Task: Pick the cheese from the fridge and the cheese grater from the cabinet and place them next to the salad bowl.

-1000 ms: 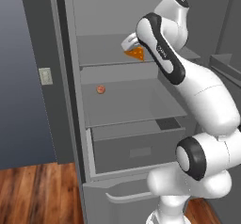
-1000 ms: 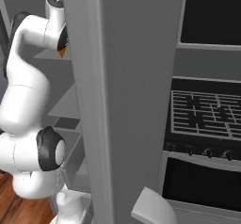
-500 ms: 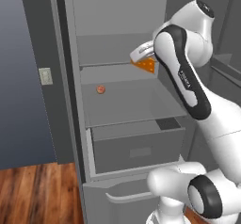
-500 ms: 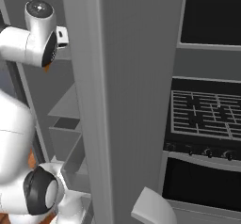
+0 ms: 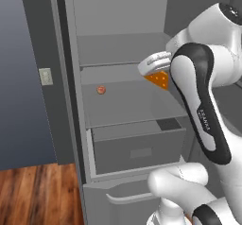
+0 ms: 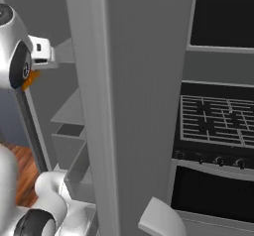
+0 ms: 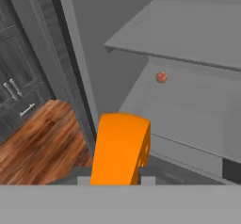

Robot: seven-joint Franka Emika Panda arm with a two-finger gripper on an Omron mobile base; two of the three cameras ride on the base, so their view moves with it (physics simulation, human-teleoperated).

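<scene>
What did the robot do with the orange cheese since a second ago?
The fingers kept their hold on the cheese and carried it outward from the fridge, a little lower and to the right. The small red ball stayed on its shelf, and the drawer stayed pulled out.

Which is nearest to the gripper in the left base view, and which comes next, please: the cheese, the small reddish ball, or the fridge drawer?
From the gripper:
1. The cheese, held in the shut jaws, just in front of the fridge shelves.
2. The small reddish ball, to the left on the middle shelf.
3. The fridge drawer, below that shelf.
</scene>
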